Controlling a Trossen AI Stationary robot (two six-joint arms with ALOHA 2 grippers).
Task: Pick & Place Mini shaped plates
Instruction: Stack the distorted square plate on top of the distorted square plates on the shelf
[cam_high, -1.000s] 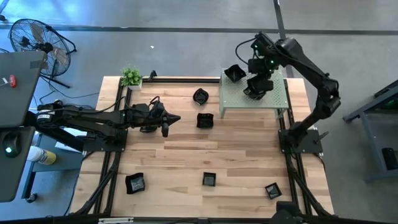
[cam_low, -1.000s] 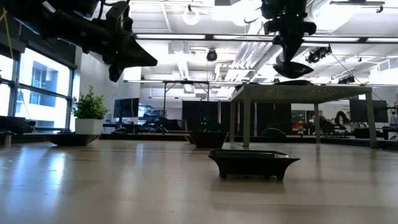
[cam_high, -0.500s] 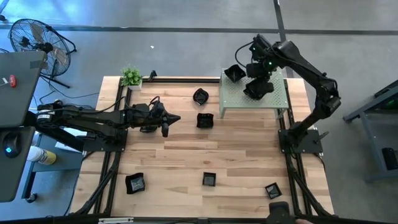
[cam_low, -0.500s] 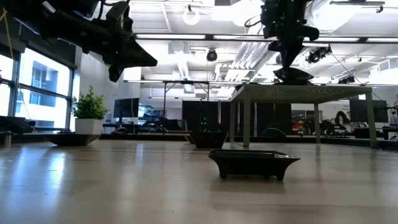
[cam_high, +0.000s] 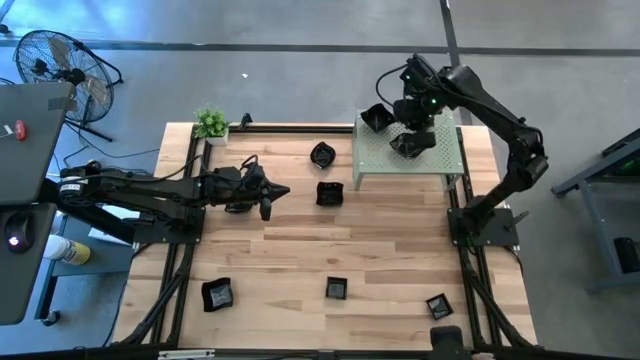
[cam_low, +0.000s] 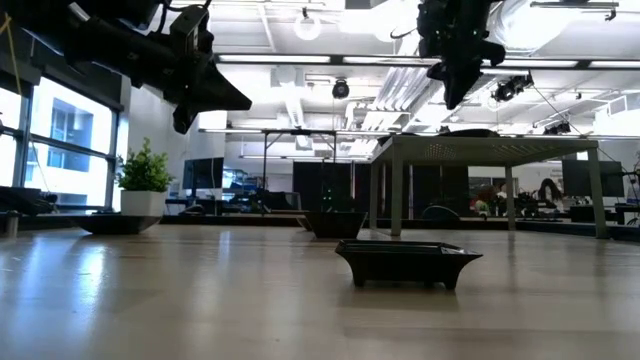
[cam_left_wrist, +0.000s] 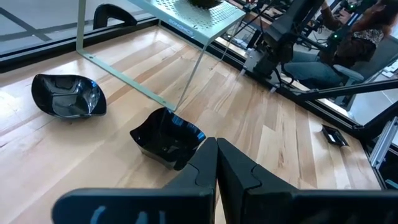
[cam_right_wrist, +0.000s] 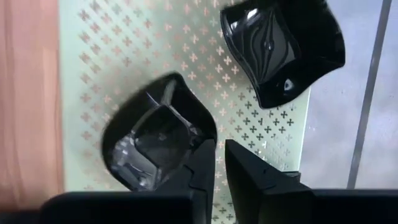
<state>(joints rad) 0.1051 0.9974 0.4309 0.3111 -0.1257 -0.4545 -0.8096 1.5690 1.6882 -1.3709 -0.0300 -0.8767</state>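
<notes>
While the left gripper hangs above the wooden table with its fingers pressed together and nothing between them, the right gripper sits over the pale green perforated stand with its fingers only narrowly parted and holding nothing. Just beneath it one mini shaped plate rests on the stand, and a second plate overhangs the stand's far corner. Two more plates lie on the table near the stand's legs, one of them wavy-edged. Three others are spread along the near edge, well apart.
</notes>
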